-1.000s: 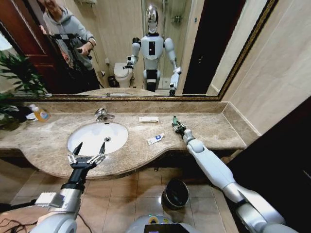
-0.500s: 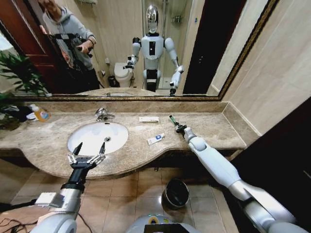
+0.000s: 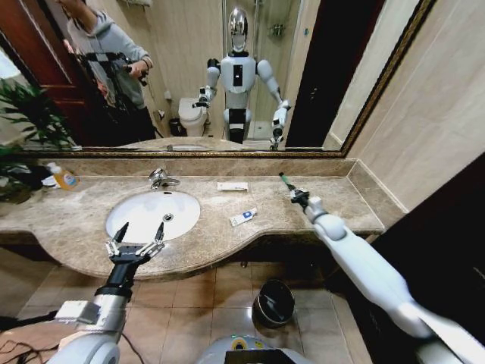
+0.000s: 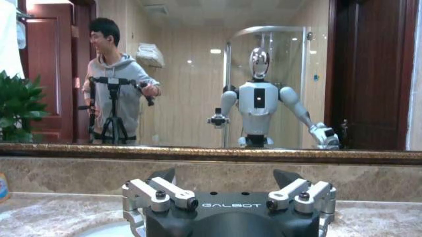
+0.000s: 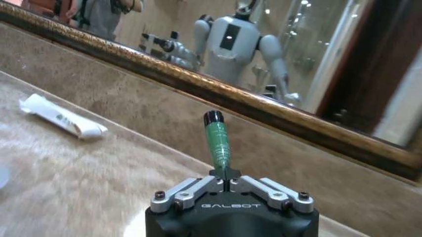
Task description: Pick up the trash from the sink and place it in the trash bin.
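Now, at the far left of the brown marble worktop (image 3: 91, 199) stands an orange soap bottle (image 3: 64, 178) with a white-blue label, close to the back wall. The left pincer (image 3: 139, 233) hovers over the front rim of the large white oval sink (image 3: 151, 214), its fingers spread wide and holding nothing; the basin under it is bare, with the chrome faucet (image 3: 161, 178) behind. Right of the sink, a flat white packet (image 3: 232, 186) lies near the mirror's ledge, and a white-blue packet (image 3: 243, 217) lies nearer the worktop's curved front edge, both well apart with open marble around them. Below the edge, on the tiled floor, sits the small round black trash bin (image 3: 273, 302), with free floor around it. Farther right, the right pincer (image 3: 291, 189) is pressed together on the flat end of a green tube (image 5: 216, 141), whose black cap points up and away. Compared with a second ago, that arm has swung rightward and lifted, carrying the tube off the worktop towards the right corner; the left arm has not moved.
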Robot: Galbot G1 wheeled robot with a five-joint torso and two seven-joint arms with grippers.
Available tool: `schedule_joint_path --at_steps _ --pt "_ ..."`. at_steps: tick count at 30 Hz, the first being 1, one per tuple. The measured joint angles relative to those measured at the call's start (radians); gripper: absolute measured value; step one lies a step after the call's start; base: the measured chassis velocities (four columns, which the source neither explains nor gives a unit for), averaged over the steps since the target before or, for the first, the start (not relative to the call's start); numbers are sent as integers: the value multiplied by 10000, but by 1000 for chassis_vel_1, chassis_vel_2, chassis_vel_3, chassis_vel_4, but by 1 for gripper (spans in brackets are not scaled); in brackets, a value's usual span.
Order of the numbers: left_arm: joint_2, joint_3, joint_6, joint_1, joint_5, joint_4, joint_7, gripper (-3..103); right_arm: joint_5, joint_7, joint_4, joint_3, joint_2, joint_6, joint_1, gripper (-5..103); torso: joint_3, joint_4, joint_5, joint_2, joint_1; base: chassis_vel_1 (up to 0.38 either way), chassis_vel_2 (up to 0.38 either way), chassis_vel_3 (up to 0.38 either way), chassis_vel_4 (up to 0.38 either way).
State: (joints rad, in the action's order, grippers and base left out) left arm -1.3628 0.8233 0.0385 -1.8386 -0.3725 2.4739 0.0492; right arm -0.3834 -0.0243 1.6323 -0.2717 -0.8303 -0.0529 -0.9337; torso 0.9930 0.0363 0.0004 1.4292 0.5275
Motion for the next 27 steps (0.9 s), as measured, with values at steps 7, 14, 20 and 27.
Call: schedule_joint_path --at_steps 7,14,20,27 --pt "-1 0 0 0 0 0 -4 100 49 -132 2275 -2297 40 766 -2884 1 -1 5 -8 1 -1 0 0 0 0" --pt "-1 0 0 0 0 0 -1 100 543 97 4060 -3362 -1351 2399 -5734 1 -2 7 -3 1 -2 0 0 0 0" --pt "-1 0 0 0 0 0 -6 100 1497 645 4215 -3713 -2838 4477 -8350 1 -1 -1 -7 2 -1 0 0 0 0" --pt "-1 0 0 0 0 0 -3 100 2342 1713 3343 -3594 -3803 6298 -9504 1 0 4 -8 2 0 0 0 0 0"
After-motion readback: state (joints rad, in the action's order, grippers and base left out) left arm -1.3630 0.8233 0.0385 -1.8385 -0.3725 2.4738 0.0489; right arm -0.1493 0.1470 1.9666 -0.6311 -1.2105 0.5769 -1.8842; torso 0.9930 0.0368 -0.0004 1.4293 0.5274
